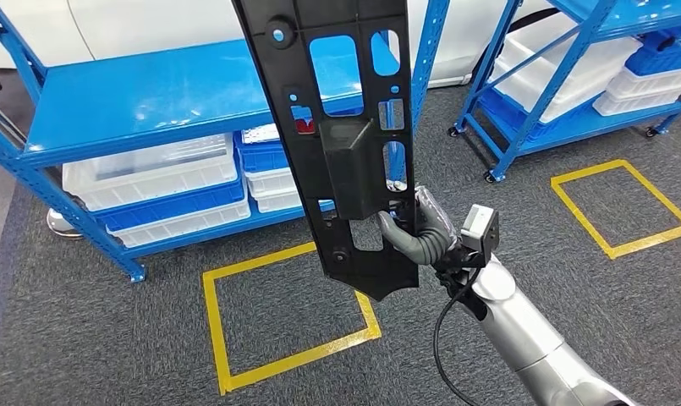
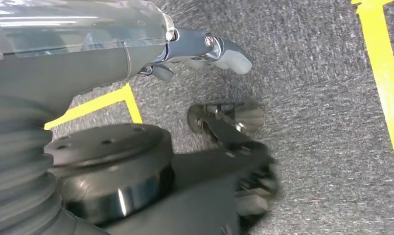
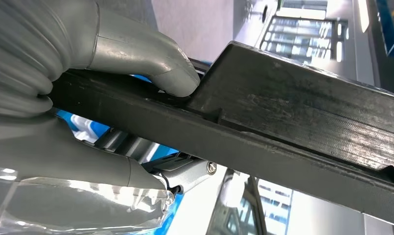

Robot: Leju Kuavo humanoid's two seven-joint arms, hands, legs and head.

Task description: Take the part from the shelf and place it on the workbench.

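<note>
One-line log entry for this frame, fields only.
phase: carrying | right hand: grips black part near lower end, upright | left hand: holds nothing, over carpet | blue shelf: behind part | workbench: unseen

The part [image 1: 345, 144] stands upright in the right hand [image 1: 421, 237], before the shelf [image 1: 151, 101] (bins [image 1: 159, 190] beneath), at 12 o'clock.

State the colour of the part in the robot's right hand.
Black part, clearest in the head view.

Grey carpet [image 1: 91, 338], yellow tape squares [image 1: 286, 313], blue shelving [image 1: 142, 101]
</note>
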